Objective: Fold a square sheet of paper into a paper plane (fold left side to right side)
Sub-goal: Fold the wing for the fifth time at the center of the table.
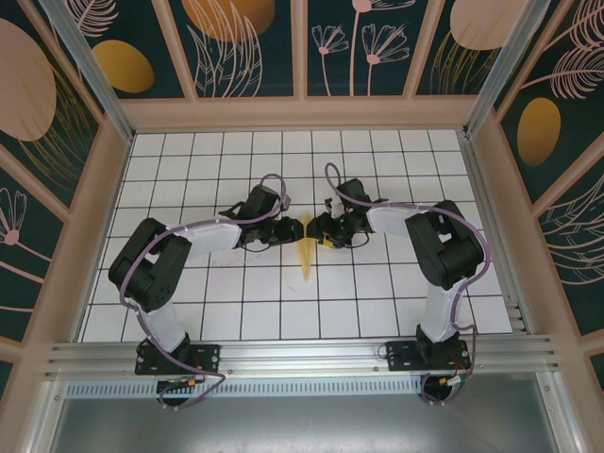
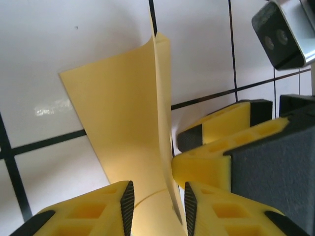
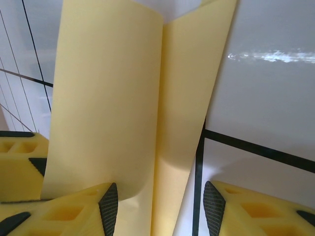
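Top external | square sheet of paper [image 1: 309,253] | creased lengthwise | long axis near-far

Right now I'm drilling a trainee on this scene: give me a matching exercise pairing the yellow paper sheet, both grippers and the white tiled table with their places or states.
1. thin yellow square paper sheet
2. left gripper
3. right gripper
4. white tiled table with black grid lines

A. flat beneath everything
B. right of the paper, top view
C. bent upward between both grippers
D. left of the paper, top view

Pairs: 1-C, 2-D, 3-B, 4-A.
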`<act>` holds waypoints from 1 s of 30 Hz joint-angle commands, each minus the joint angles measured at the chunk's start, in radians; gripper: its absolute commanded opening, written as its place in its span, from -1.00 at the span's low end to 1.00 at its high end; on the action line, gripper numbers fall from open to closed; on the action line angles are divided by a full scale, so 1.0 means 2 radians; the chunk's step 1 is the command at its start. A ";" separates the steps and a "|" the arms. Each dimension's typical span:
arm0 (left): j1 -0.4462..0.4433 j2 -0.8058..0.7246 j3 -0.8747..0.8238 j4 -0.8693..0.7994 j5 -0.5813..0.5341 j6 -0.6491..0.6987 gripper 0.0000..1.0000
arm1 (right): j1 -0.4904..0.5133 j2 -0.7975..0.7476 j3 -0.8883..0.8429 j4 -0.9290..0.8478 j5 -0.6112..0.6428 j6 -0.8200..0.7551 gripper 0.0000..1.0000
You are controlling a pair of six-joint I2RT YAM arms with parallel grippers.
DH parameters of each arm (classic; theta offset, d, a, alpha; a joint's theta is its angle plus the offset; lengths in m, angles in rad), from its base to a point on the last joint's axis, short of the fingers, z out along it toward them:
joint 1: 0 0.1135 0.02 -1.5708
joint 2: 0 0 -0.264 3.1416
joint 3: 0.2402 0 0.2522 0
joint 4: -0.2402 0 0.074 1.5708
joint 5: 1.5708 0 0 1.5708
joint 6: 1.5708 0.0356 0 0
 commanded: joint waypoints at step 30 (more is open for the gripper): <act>0.004 0.067 0.049 0.008 -0.024 0.050 -0.81 | -0.016 -0.012 -0.011 -0.027 0.021 -0.033 0.10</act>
